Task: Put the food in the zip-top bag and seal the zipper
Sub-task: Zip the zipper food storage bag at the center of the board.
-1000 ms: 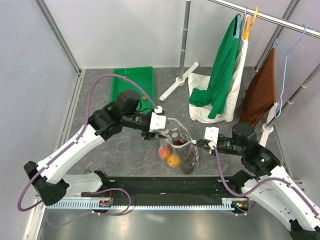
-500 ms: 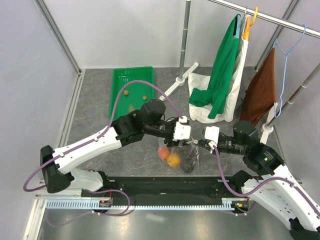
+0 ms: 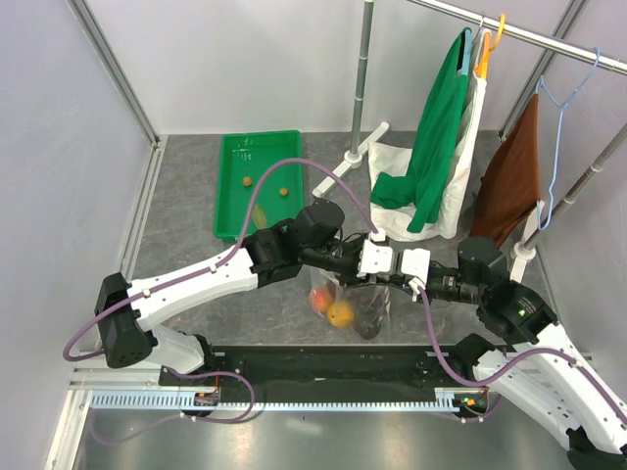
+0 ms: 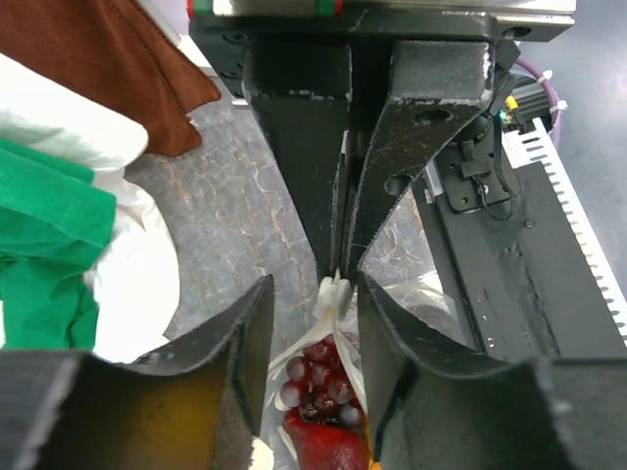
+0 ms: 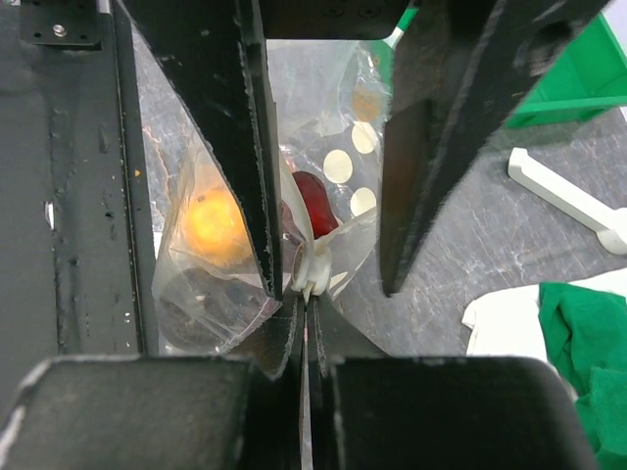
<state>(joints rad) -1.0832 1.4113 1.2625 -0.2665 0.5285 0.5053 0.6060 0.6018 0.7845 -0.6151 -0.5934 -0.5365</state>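
Note:
The dotted clear zip-top bag [image 3: 348, 294] hangs between my two grippers. It holds the orange [image 3: 340, 314], the red-yellow peach [image 3: 319, 300] and the dark plum [image 3: 368, 321]. The left wrist view shows the grape bunch [image 4: 321, 380] above the peach [image 4: 328, 446] inside it. My right gripper [image 5: 307, 318] is shut on the end of the white zipper [image 5: 312, 269]. My left gripper [image 4: 313, 284] is open, with one finger on each side of the zipper [image 4: 333, 294], right next to the right gripper [image 3: 400, 281]. The orange [image 5: 211, 220] and plum [image 5: 191, 308] show through the plastic.
A green tray [image 3: 235, 211] with a few small bits lies at the back left. A clothes rack stands at the back right with a green and white garment [image 3: 431, 166] and a brown cloth [image 3: 509, 186]; its white foot [image 3: 343, 168] reaches toward the tray. A black rail [image 3: 323, 367] runs along the near edge.
My left gripper has travelled right along the bag's top edge, from its left end to right beside the right gripper. The right gripper has held still on the zipper end.

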